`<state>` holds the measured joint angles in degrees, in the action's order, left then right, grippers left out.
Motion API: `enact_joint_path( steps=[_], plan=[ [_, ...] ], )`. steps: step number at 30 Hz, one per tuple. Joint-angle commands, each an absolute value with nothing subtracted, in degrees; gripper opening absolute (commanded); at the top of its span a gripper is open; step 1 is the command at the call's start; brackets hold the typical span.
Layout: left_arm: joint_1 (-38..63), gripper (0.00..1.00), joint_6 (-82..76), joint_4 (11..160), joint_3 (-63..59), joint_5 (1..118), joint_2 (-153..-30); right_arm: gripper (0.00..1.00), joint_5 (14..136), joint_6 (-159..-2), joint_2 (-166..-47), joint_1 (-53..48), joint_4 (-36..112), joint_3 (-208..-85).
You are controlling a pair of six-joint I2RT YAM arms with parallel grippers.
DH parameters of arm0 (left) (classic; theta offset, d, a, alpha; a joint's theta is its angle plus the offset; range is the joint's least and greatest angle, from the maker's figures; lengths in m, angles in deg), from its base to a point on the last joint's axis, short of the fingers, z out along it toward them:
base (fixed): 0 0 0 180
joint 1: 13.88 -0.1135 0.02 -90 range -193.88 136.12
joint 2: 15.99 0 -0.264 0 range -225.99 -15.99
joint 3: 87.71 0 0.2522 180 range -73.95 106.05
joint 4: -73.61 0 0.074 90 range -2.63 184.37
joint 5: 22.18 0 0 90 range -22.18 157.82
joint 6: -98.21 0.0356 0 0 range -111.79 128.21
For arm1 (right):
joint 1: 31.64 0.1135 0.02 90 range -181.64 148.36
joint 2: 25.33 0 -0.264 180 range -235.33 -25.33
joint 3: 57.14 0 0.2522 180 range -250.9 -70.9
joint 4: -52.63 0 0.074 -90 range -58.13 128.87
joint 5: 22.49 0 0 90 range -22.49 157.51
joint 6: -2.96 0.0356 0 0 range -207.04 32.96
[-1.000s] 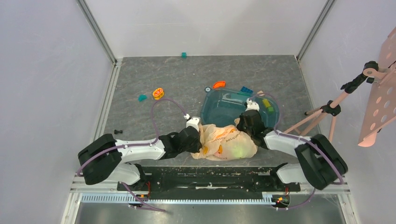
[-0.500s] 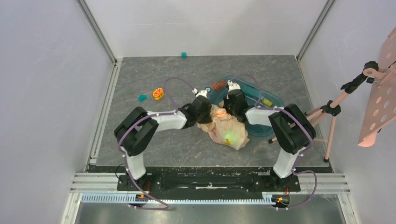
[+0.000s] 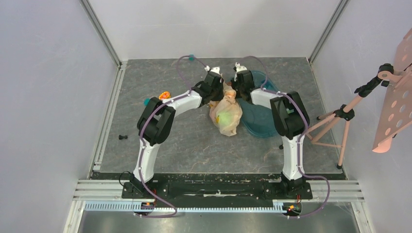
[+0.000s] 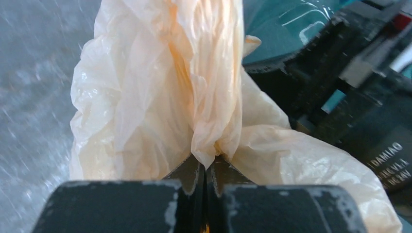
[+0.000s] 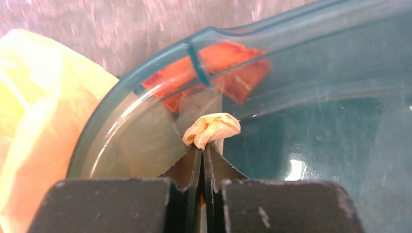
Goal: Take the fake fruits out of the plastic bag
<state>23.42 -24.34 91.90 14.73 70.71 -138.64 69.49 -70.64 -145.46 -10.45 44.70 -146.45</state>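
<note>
Hauls the plastic bag [image 3: 229,110] far out from the bases, clamping bunched film tight between fully closed left gripper [image 4: 206,168] and right gripper [image 5: 203,153] fingertips, likely to shake fake fruits [image 3: 222,118] loose.

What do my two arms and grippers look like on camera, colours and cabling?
The left arm and right arm have white links, bulky black joint housings and looping purple cables. The left gripper and right gripper are black and scuffed, tapering to wedge tips.

The left claw [image 4: 208,167] pinches a gathered fold of the plastic bag [image 4: 160,97] — jaws tight together.
</note>
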Motion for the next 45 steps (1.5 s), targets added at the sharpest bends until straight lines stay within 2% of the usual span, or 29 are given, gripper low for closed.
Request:
enact_joint_path(
  steps=[1,5,8,16,23,27,32,34,40,45],
  plan=[
    [23.4,0.02,-20.0,91.1,25.3,65.8,-142.4,0.0,74.3,-74.5,-153.5,-10.1,39.3,-161.4],
    [23.3,0.02,-17.7,95.8,33.4,65.2,-146.5,0.0,74.0,-74.9,-157.8,-11.4,37.0,-169.1],
    [22.9,0.02,-16.3,97.6,32.4,67.0,-144.4,0.0,73.1,-76.0,-155.4,-12.2,37.5,-167.2],
    [21.4,0.02,-16.9,93.9,11.1,76.8,-120.9,0.0,70.3,-77.0,-130.8,-12.5,45.9,-144.3],
    [21.4,0.02,-19.8,87.6,-7.7,76.1,-101.8,0.0,78.6,-74.9,-113.4,-12.4,50.9,-128.5],
    [21.4,0.02,-20.4,78.1,-22.1,75.4,-90.5,0.0,82.0,-74.5,-103.2,-11.5,57.0,-116.4],
    [21.4,0.02,-20.5,65.6,-39.0,73.6,-76.7,0.0,78.7,-74.9,-90.9,-10.7,58.4,-104.4],
    [21.4,0.05,-21.3,59.8,-44.7,71.7,-72.5,0.07,79.2,-74.8,-86.3,-10.7,58.5,-100.7],
    [21.5,0.12,-21.7,57.1,-50.9,64.6,-65.9,0.51,82.7,-77.6,-73.1,-10.5,49.8,-99.6],
    [21.5,0.3,-22.0,61.3,-50.2,60.4,-61.6,0.75,87.8,-78.2,-65.9,-10.4,41.6,-106.7]
  ],
)
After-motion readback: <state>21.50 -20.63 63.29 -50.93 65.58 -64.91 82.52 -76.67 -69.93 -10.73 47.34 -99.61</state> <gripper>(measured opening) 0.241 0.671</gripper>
